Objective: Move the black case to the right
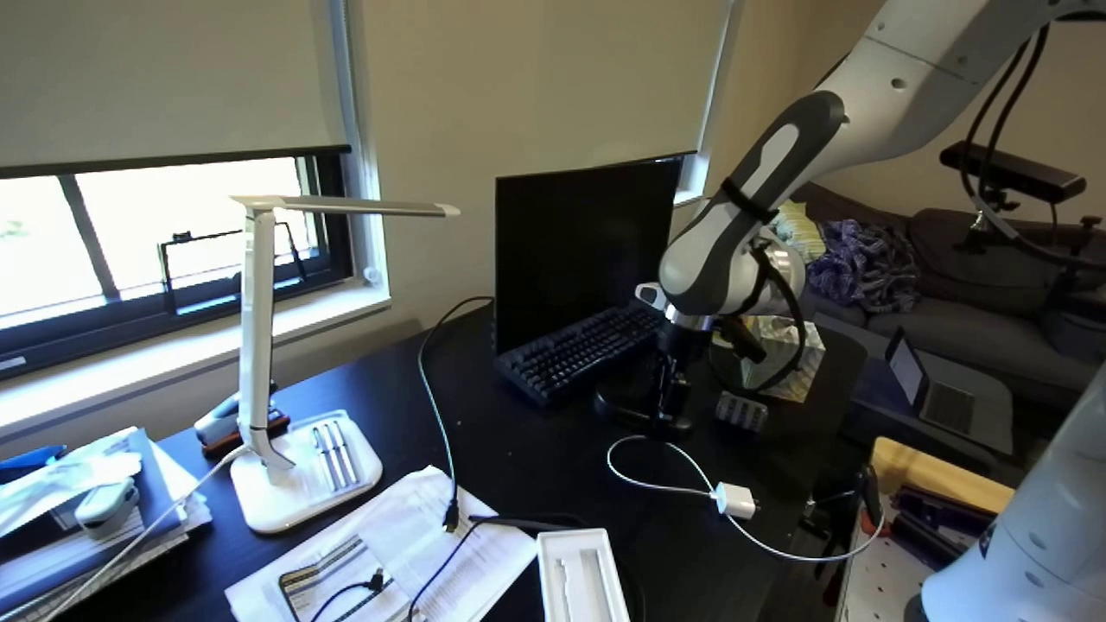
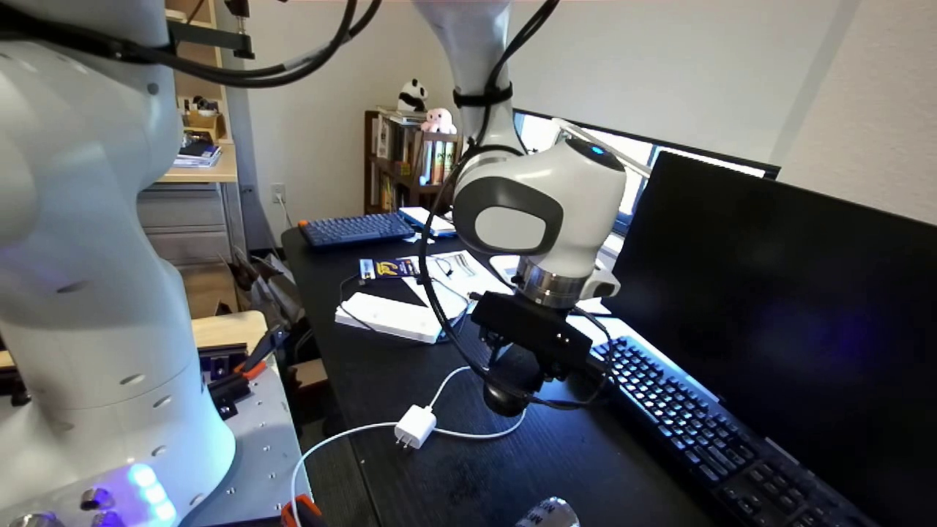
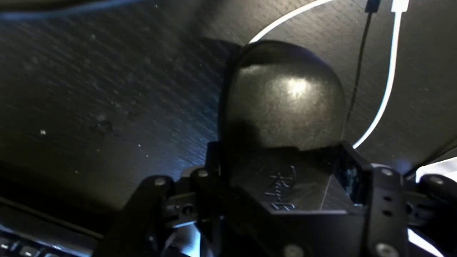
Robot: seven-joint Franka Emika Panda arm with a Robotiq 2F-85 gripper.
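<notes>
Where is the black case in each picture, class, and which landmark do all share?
In an exterior view: black case, right of centre, below mid-height.
In an exterior view: black case, just right of centre, lower half.
Wrist view: black case, large, right of centre.
Shared landmark: white cable.

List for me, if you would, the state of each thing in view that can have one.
Gripper: appears closed on the black case
Black case: looks shut, gripped from both sides; lifted or resting, cannot tell
Monitor: screen dark
Laptop: open
Window blinds: partly lowered
Desk lamp: upright, arm extended
White charger: prongs bare, not in a socket
White cable: loosely looped
Base lights: lit
</notes>
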